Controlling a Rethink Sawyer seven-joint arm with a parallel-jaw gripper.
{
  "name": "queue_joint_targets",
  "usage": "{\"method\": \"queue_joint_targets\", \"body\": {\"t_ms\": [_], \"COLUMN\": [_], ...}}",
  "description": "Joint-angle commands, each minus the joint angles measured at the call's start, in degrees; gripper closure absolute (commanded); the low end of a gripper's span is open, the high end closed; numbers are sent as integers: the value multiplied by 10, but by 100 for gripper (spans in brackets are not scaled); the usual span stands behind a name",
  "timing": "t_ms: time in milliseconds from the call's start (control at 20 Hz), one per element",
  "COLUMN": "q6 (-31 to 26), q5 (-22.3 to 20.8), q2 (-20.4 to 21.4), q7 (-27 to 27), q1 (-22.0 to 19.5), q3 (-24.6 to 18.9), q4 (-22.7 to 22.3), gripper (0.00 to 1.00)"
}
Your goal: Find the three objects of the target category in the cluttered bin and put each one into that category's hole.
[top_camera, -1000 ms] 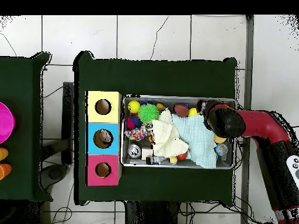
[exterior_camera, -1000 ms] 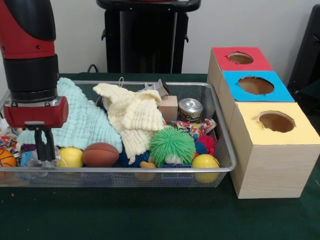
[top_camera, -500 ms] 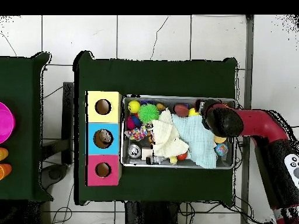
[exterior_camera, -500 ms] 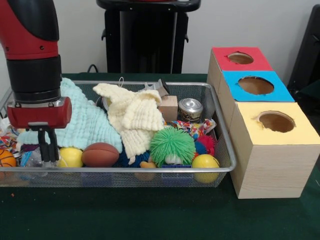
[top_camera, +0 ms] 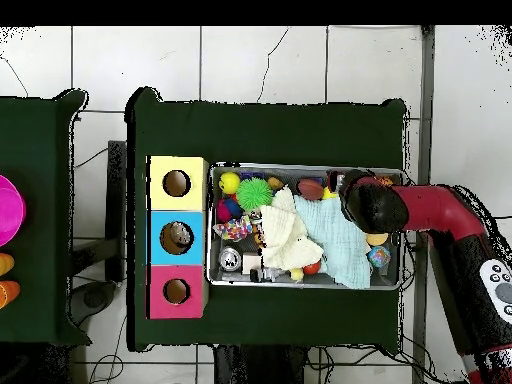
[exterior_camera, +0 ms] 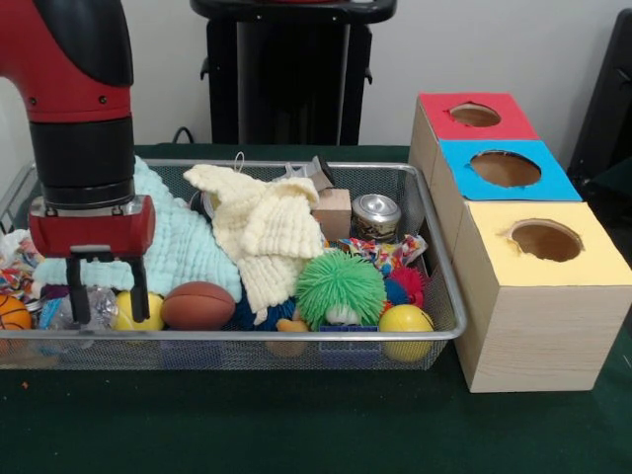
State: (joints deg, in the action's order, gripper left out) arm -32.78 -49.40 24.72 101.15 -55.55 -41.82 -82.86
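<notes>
The cluttered wire mesh bin (exterior_camera: 296, 336) lies on the green table, and it also shows in the overhead view (top_camera: 305, 283). My gripper (exterior_camera: 108, 304) hangs at the bin's front left corner, open, low among the toys. Its fingers (exterior_camera: 141, 293) straddle a crinkled clear plastic thing (exterior_camera: 96, 304) and the edge of a yellow ball (exterior_camera: 155, 311). A brown football (exterior_camera: 198, 305) lies just right of it. Red (exterior_camera: 474, 116), blue (exterior_camera: 506, 168) and yellow (exterior_camera: 545, 240) boxes with round holes stand right of the bin. In the overhead view the arm's end (top_camera: 365, 203) hides the gripper.
A light blue cloth (exterior_camera: 183, 247) and a cream cloth (exterior_camera: 265, 232) cover the bin's middle. A green spiky ball (exterior_camera: 340, 286), a second yellow ball (exterior_camera: 406, 321), a silver can (exterior_camera: 376, 214), a wooden block (exterior_camera: 333, 210) and an orange basketball (exterior_camera: 12, 313) lie around them.
My gripper has shifted a little to the right along the bin's front, and its fingers have spread from close together to wide apart.
</notes>
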Motion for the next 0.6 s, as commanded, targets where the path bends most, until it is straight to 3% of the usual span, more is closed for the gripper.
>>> {"method": "queue_joint_targets", "body": {"t_ms": [50,350,600], "q6": [-48,-104,-114], "q5": [-21,-7,2], "q2": [4,70,106], "q7": [-135,-138,-156], "q1": [-2,11,-6], "q3": [28,47,44], "q4": [-1,-26,-53], "gripper": [0,0,0]}}
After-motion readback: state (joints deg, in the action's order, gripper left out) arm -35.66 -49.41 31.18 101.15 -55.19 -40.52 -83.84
